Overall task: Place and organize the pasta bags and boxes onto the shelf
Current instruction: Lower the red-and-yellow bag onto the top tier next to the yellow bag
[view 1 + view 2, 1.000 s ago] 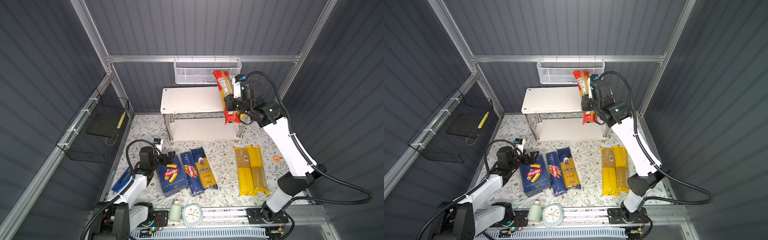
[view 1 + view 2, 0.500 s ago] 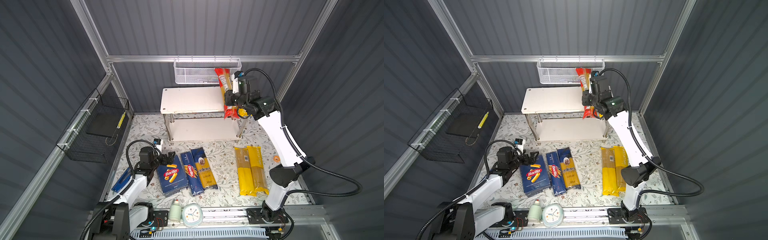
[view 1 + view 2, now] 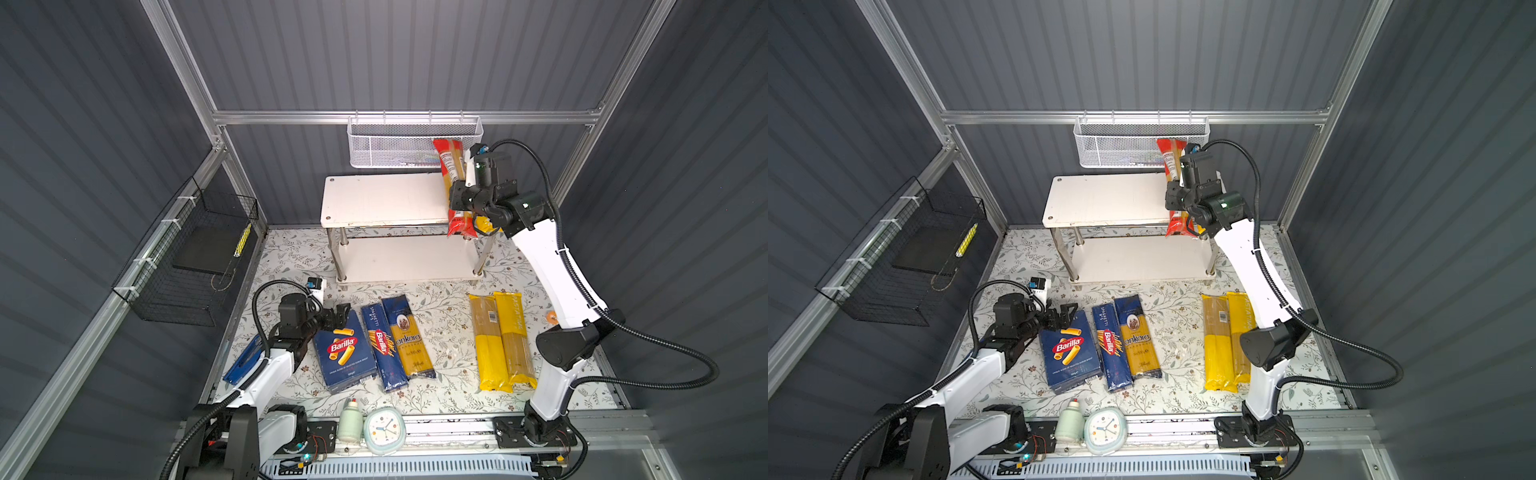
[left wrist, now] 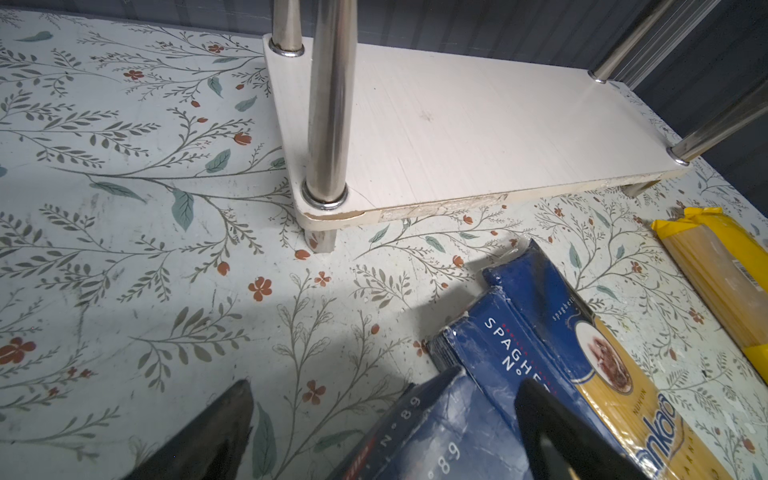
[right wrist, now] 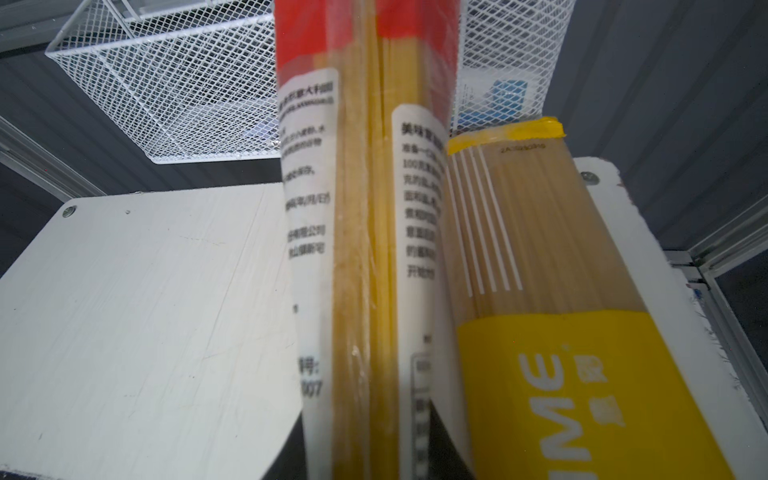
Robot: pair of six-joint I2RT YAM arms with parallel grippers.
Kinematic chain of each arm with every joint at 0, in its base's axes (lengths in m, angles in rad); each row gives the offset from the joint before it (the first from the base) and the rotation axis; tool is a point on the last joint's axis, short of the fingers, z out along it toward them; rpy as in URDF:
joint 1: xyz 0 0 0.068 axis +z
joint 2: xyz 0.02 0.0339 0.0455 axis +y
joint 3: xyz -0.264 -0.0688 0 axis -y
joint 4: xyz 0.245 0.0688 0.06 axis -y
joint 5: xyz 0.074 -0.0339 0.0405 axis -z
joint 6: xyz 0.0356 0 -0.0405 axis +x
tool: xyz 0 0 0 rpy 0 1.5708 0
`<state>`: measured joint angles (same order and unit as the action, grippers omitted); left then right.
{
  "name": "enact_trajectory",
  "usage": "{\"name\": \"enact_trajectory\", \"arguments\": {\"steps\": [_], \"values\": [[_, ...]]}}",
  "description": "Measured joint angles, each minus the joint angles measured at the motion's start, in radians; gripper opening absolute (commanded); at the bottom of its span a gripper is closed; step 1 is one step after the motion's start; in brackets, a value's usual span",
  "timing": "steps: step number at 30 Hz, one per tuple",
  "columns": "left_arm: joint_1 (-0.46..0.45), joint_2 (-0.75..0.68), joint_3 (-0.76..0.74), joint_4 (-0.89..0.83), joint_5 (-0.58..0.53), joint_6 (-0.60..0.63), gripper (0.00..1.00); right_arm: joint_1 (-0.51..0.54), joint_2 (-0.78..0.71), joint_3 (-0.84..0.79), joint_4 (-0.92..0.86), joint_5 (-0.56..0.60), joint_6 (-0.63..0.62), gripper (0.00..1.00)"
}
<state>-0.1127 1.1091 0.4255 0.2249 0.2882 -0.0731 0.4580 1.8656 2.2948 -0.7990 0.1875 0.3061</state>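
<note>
My right gripper [image 3: 461,199] [image 5: 370,457] is shut on the red bag with the white label [image 3: 453,166] [image 3: 1173,162] [image 5: 365,208], held tilted above the right end of the shelf's top board [image 3: 382,199] [image 5: 145,311]. Beside it a yellow bag [image 5: 561,332] lies on that board. On the table lie the wide Barilla box [image 3: 345,353] [image 4: 436,436], the narrow spaghetti box [image 3: 382,345] [image 4: 511,345], the ankara bag [image 3: 407,336] [image 4: 623,395] and two yellow bags [image 3: 500,340]. My left gripper [image 3: 338,311] [image 4: 384,399] is open at the wide box's far end.
A white mesh basket [image 3: 411,143] hangs on the back wall just above the shelf and close to the red bag's top. A black wire basket [image 3: 195,257] hangs on the left wall. A clock [image 3: 384,430] and a small bottle [image 3: 351,422] stand at the front edge.
My right gripper has carried the red bag back and slightly left, further over the shelf's top board. The left arm has not moved.
</note>
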Motion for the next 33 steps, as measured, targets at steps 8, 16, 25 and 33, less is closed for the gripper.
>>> {"name": "enact_trajectory", "arguments": {"steps": [8,16,25,33], "values": [[0.000,-0.001,0.000,0.000,0.000,0.000,0.99,-0.001,0.000,-0.043,0.062,0.027,0.020,0.39],[0.000,-0.004,0.000,0.000,0.000,0.000,0.99,-0.002,-0.010,-0.051,0.124,0.034,0.027,0.45],[0.000,-0.005,0.000,0.000,0.000,0.000,0.99,0.003,-0.094,-0.055,0.084,-0.028,-0.001,0.48],[0.000,-0.006,0.000,0.000,0.000,0.000,0.99,0.053,-0.462,-0.330,0.066,-0.099,-0.043,0.41]]}}
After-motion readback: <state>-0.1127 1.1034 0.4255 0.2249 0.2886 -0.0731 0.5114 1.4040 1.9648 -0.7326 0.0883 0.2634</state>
